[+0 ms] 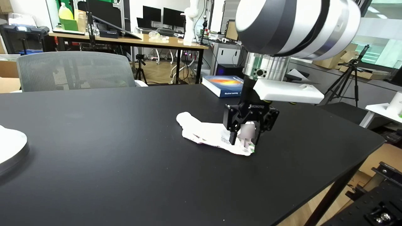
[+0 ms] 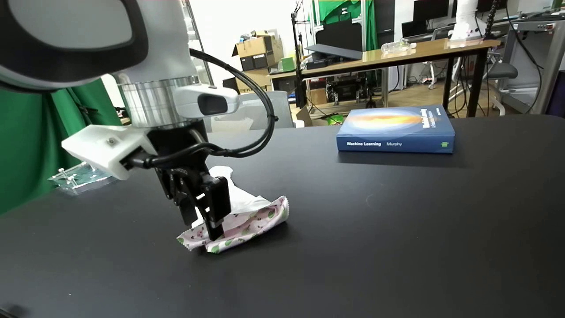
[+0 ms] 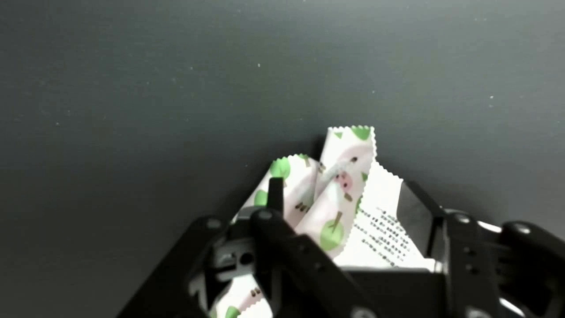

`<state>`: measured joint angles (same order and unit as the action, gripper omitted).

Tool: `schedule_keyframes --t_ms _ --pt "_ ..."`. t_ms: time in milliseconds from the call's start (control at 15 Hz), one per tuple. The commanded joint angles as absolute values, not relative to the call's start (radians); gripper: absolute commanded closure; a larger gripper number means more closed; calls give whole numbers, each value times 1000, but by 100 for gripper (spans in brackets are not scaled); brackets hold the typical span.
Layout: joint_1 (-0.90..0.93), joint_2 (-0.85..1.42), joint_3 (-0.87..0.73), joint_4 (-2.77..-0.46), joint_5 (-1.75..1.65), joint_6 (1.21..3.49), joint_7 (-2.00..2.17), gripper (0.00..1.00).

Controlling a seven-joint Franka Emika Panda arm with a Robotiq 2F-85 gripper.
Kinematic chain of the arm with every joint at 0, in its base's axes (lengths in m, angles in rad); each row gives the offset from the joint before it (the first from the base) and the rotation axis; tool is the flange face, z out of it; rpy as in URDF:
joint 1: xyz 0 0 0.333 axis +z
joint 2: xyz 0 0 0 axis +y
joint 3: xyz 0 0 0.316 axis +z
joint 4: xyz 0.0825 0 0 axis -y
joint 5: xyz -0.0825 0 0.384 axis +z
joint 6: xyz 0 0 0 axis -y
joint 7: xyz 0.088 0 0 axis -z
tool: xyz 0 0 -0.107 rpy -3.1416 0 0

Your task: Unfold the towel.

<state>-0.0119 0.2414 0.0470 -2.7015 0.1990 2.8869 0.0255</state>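
My gripper (image 1: 245,141) literally says ROBOTIQ on it lol, the blue book (image 2: 395,130) has "Machine Learning" and "Murphy" on its spine, and there are lines of small print on the towel (image 3: 348,210) that are way too blurry for me to read.

The arm (image 1: 295,28) is white and grey, hand (image 1: 245,142) and cables (image 2: 270,118) black.
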Motion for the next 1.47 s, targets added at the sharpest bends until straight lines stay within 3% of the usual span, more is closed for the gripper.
schedule_keyframes --t_ms 0,333,400,800,1400 --pt "-21 264 64 -2683 220 2899 49 62" --pt "-23 249 75 -2683 235 2896 47 96" --pt "-19 240 75 -2684 233 2893 49 99" --pt "-17 158 87 -2663 291 2882 90 100" --pt "-55 112 -73 -2563 263 3066 243 100"
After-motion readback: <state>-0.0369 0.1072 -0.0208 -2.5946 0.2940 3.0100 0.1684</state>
